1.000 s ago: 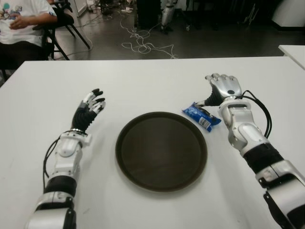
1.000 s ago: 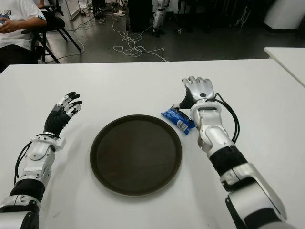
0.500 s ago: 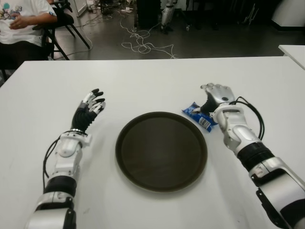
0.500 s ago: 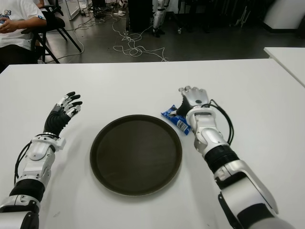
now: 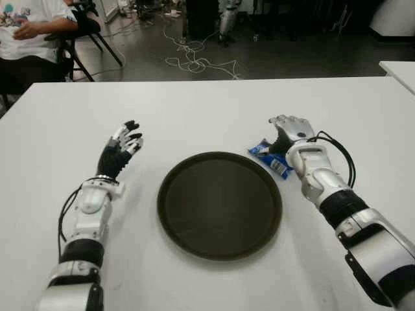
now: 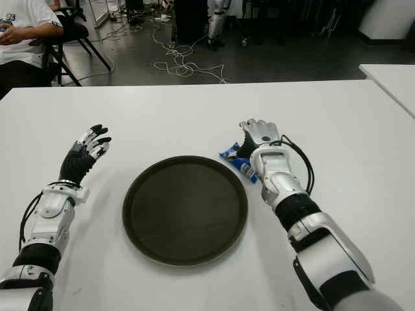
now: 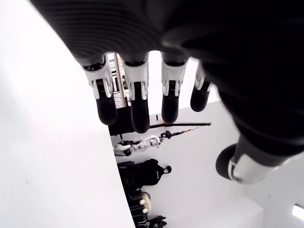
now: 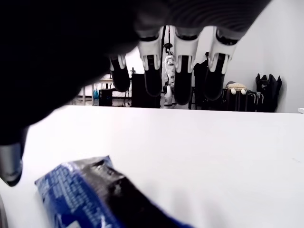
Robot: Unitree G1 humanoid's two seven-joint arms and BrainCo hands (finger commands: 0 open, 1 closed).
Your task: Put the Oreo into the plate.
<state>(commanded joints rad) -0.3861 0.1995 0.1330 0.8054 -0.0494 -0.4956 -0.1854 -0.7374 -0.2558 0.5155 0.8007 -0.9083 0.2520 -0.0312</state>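
Note:
The blue Oreo packet lies flat on the white table, just off the far right rim of the round dark plate. My right hand hovers right over the packet's far end, fingers spread; in the right wrist view the packet lies below the open fingers, and nothing is gripped. My left hand shows to the left of the plate, fingers extended and holding nothing.
A second white table's corner shows at the far right. A seated person is beyond the table's far left corner. Cables trail across the dark floor behind.
My right hand has come nearer and leftward, down onto the Oreo packet's far end. The packet and my left hand have not moved.

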